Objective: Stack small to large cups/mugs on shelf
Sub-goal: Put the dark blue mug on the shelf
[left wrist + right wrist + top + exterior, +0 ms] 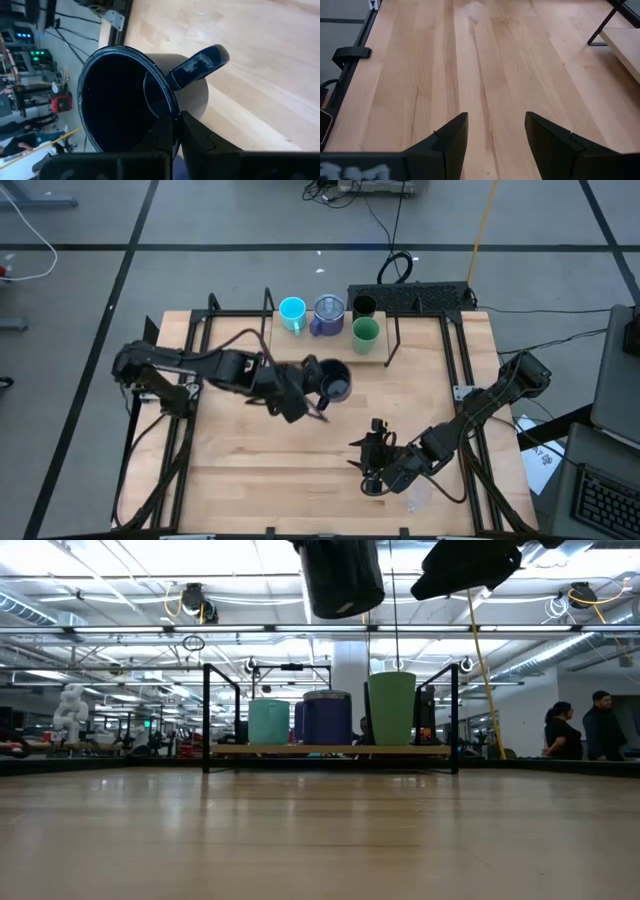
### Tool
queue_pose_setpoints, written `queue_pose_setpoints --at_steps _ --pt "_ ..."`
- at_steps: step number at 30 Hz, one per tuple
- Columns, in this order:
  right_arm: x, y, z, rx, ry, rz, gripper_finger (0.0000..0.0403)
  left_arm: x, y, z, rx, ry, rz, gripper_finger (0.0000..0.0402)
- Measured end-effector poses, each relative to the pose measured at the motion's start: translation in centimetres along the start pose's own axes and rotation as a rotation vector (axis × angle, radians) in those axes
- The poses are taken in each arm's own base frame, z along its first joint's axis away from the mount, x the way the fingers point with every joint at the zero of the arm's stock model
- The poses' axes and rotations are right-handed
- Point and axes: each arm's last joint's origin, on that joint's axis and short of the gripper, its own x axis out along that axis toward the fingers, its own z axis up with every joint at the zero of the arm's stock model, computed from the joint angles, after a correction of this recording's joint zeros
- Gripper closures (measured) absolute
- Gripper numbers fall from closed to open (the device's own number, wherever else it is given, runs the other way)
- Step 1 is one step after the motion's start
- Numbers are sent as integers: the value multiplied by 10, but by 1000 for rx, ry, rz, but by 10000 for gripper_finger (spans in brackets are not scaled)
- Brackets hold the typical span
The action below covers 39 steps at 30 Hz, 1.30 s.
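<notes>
- High view: the left gripper (318,385) is hanging over the middle of the desk (240,470), clamped tight on the rim of the black handled mug (333,380), which is sitting in the air just short of the shelf (335,345). The shelf is standing along the desk's far edge, and it is carrying the cyan handled mug (292,310), the blue-purple mug (328,313) with its silvery inside, a dark tumbler (364,307) behind, and the green cup (366,332) at the front. The right gripper (374,470) is waiting low near the desk's near edge, towards the right corner, with the clear cup (418,498) lying just beside it.
- Low view: the black handled mug (342,578) is hovering well above the shelf (330,750), right over the row. On the board the cyan handled mug (268,723), the blue-purple mug (328,718) and the green cup (392,708) are standing upright side by side.
- Left wrist view: the left gripper (176,137) is pinching the wall of the black handled mug (120,100), one finger inside the rim and one outside, with the handle pointing away over the desk (260,60).
- Right wrist view: the right gripper (496,135) is showing its fingers (451,137) standing apart, about half spread, and gripping nothing, only bare desk (470,60) between them. A corner of the shelf (622,42) is peeking in at the side.
</notes>
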Motion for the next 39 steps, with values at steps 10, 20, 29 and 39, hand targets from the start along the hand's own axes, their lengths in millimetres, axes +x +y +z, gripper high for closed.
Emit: queue_pose_setpoints --at_steps 10,20,29,39 --pt "-1 -3 2 4 -50 -99 216 14 21 -47 -118 -64 -36 389" --pt "-11 -10 10 6 -106 -151 216 38 25 -73 -198 -54 -74 390" --pt "-11 -9 10 1 -104 -149 216 90 27 -99 -294 64 -85 390" --pt "-15 -5 8 -14 -104 -133 216 114 20 -117 -345 150 -151 390"
